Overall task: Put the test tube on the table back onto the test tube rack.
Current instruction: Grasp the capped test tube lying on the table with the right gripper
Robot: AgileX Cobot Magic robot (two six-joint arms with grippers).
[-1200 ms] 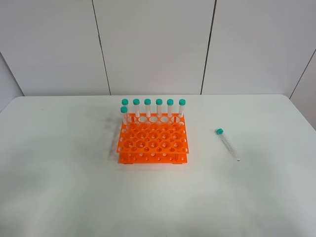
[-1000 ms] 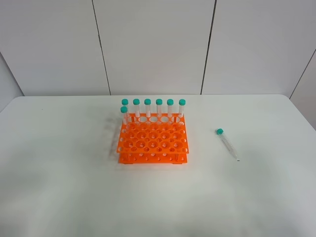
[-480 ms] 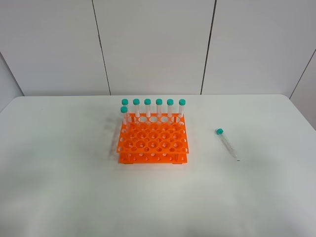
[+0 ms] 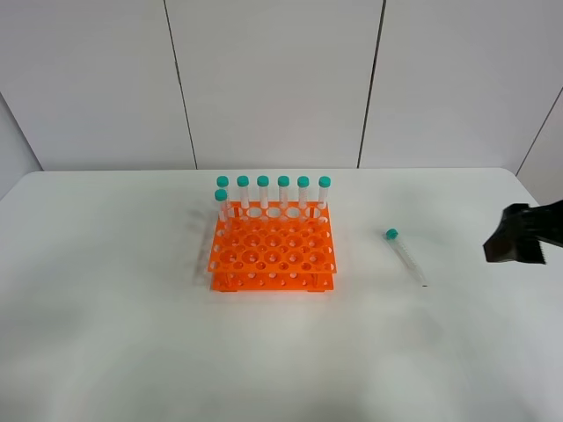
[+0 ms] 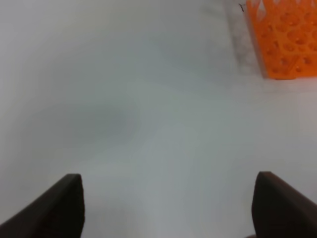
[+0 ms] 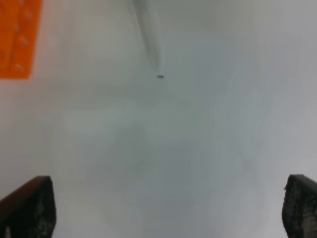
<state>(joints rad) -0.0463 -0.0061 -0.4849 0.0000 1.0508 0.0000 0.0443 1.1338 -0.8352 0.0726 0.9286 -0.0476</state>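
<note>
The loose tube (image 4: pixel 406 258) lies flat on the white worktop (image 4: pixel 132 308). It is off to the right of the orange rack (image 4: pixel 273 251) and well apart from it. Its green cap points to the far side and its sharp tip points to the near side.

The right claw (image 6: pixel 163 208) is wide open and holds nothing. It hangs near the tube, out past its sharp tip. The left claw (image 5: pixel 168 206) is wide open too, with nothing in it. It sits over bare worktop, with a corner of the rack in its camera.

What could go wrong? The tube is round and thin, so I think a small bump from one claw finger could make it roll away. It is also see-through on a white top, so it is hard to spot. A grab at the thin tip could slip. Later, a tilted tube could miss its hole, knock the standing tubes or push the light rack.

The rack holds seven tubes (image 4: pixel 283 192), all standing up with green caps. Six fill the far row, and one stands in the next row at the left end. All the other holes are empty. I cannot tell if anything is inside the tubes.
</note>
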